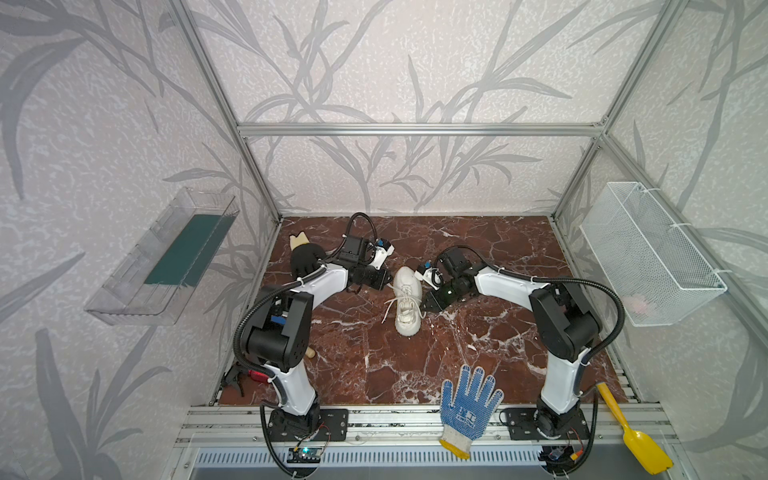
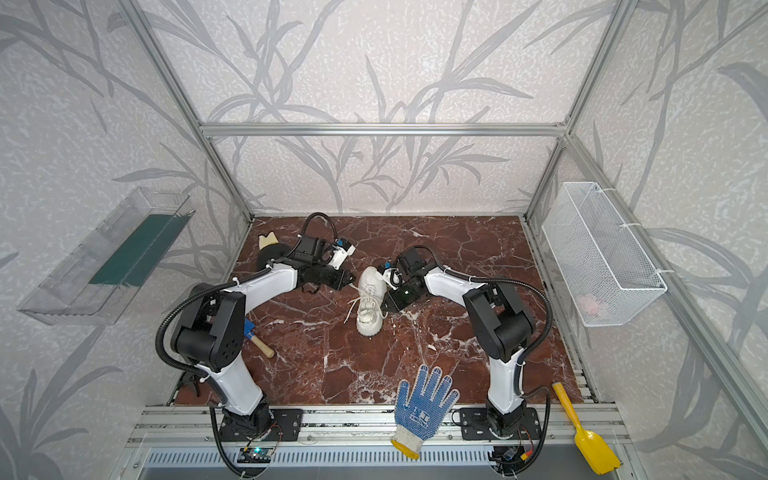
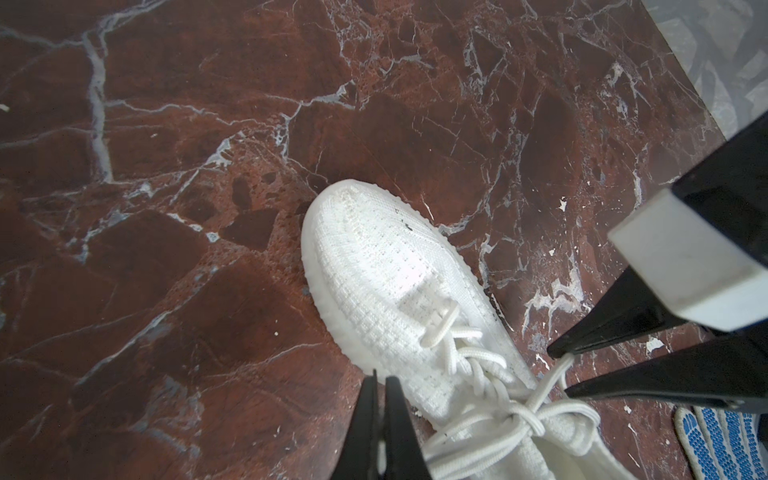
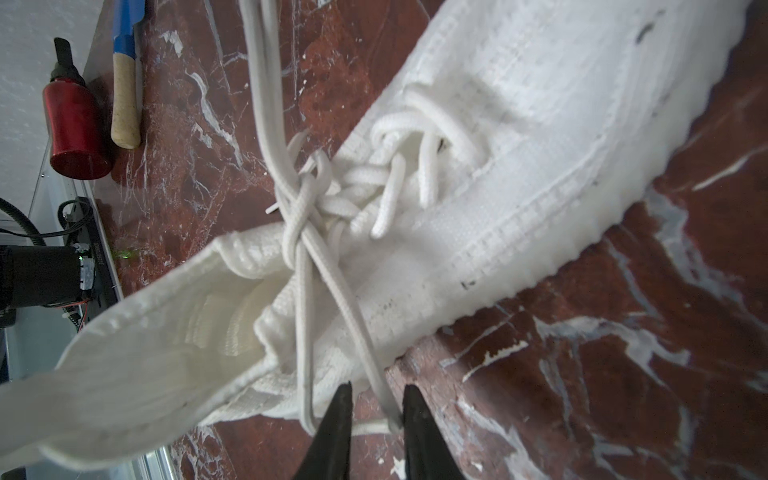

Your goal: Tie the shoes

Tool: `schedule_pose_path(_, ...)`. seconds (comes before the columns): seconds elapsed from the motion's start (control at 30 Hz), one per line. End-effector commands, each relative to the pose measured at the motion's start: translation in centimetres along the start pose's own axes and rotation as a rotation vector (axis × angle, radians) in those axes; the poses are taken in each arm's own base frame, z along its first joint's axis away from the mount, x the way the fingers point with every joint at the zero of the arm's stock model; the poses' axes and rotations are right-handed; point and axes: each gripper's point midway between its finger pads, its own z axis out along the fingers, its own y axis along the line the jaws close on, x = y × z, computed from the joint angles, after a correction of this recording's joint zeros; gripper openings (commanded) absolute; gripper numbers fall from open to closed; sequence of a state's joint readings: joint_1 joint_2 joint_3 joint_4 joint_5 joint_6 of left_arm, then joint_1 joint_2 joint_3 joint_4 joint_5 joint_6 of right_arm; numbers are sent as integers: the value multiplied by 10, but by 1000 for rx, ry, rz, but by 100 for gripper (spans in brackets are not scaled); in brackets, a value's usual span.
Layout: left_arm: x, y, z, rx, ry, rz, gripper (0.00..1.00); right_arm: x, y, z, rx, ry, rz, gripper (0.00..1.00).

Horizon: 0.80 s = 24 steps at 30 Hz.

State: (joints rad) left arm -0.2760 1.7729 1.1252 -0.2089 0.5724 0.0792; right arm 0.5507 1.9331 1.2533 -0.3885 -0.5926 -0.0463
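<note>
Red-brown marble tabletop (image 1: 478, 345) and dead centre sits the off-white knit sneaker with the chunky sole (image 1: 408, 307). Its long axis runs front to back, toe toward the back wall (image 1: 415, 174), heel toward the near edge. The heel runs out of frame in both wrist views. Thin white laces (image 4: 296, 216) twist together over the tongue. Left claw (image 3: 380, 376) is pressed together beside the shoe — whether it pinches lace, can't tell. Right claw (image 4: 377, 387) is parted, one strand running between its tips.
</note>
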Motion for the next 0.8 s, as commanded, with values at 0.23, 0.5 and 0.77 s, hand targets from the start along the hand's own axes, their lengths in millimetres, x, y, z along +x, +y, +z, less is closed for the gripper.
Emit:
schedule_pose_path(0.23, -17, -5, -3, 12, -27, 36, 0, -21, 6, 5, -39, 20, -85, 25)
schedule_pose_path(0.5, -14, -6, -2, 17, -21, 26, 0, -26, 11, 7, -47, 39, -115, 19)
schedule_pose_path(0.77, -13, -3, -4, -2, -18, 27, 0, -24, 10, 1, -25, 42, -110, 0)
